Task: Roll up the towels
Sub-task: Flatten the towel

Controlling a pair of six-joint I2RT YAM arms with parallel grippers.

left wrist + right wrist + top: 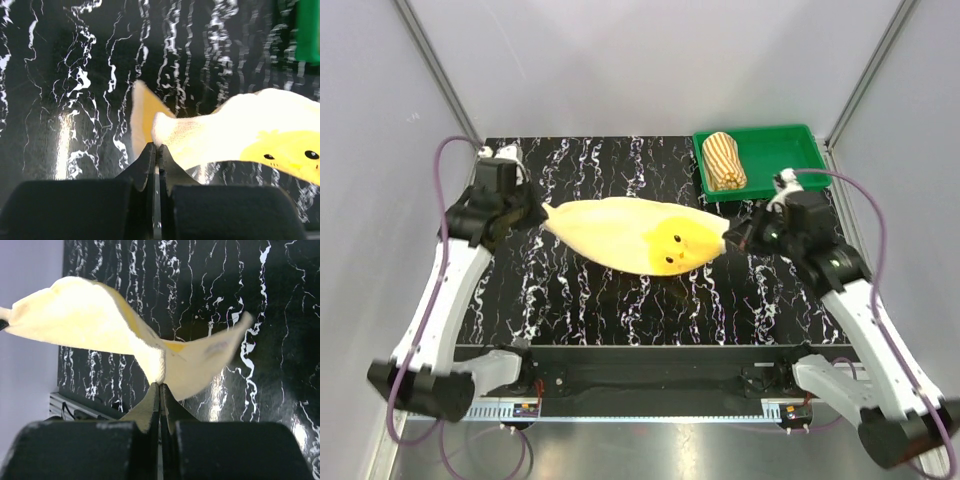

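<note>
Now we hold the yellow towel (620, 230) by both ends, stretched over the desk (580, 310) mid-frame. Our left end effector (536, 212) and right end effector (732, 237) pinch it tight. The striped towel (724, 160) sits rolled in the tray (790, 135), upper right. Next we should lay ours flat, then roll.

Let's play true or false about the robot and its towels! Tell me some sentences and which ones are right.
1. The left fingers and right fingers both pinch the yellow towel. True.
2. The striped towel is spread out flat. False: it sits rolled up in the green tray.
3. The yellow towel shows a little face with black eyes. True.
4. The left fingers are wide open. False: they are shut on a towel corner.
5. The yellow towel is already rolled up. False: it is stretched out between the fingers.
</note>
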